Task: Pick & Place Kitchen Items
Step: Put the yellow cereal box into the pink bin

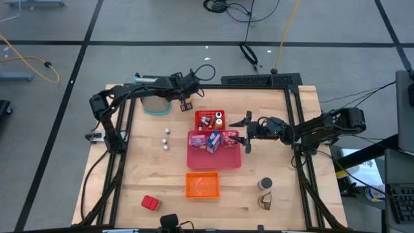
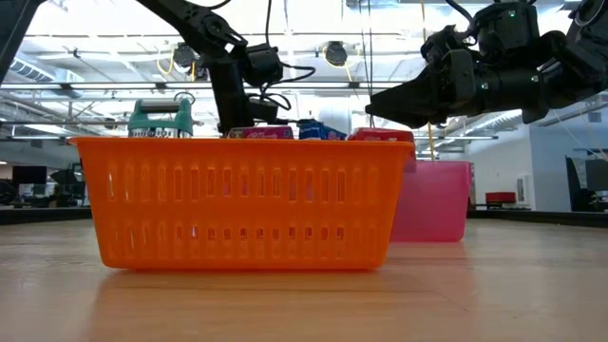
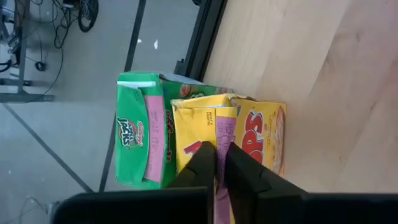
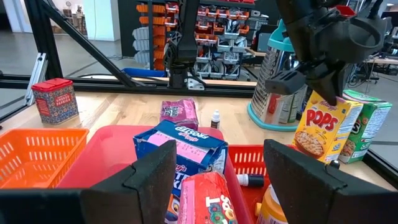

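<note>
The yellow food box (image 3: 258, 134) stands upright at the table's far edge, about 11 o'clock from the pink tray (image 1: 194, 158) in the high view, with a green food box (image 3: 140, 137) pressed against its side. In the left wrist view the left gripper (image 3: 221, 163) has its two dark fingers drawn nearly together, pinching the yellow box's top flap; the box's long axis runs vertically, top toward the gripper. In the right wrist view the same pair stands just beside the metal grater (image 4: 277, 93), yellow box nearer the camera, its printed front facing the tray.

The right gripper (image 1: 246, 134) hovers at 3 o'clock of the pink tray, its fingers spread wide and holding nothing. Below it lie a blue food box (image 4: 180, 149) and a red one (image 4: 208, 199) in the tray, with a purple box (image 4: 179, 113) beyond. A small red basket (image 1: 210, 120) sits at 12 o'clock of the tray, an orange basket (image 1: 202, 185) at 6 o'clock, and a red block (image 1: 150, 202) at 7 o'clock.
</note>
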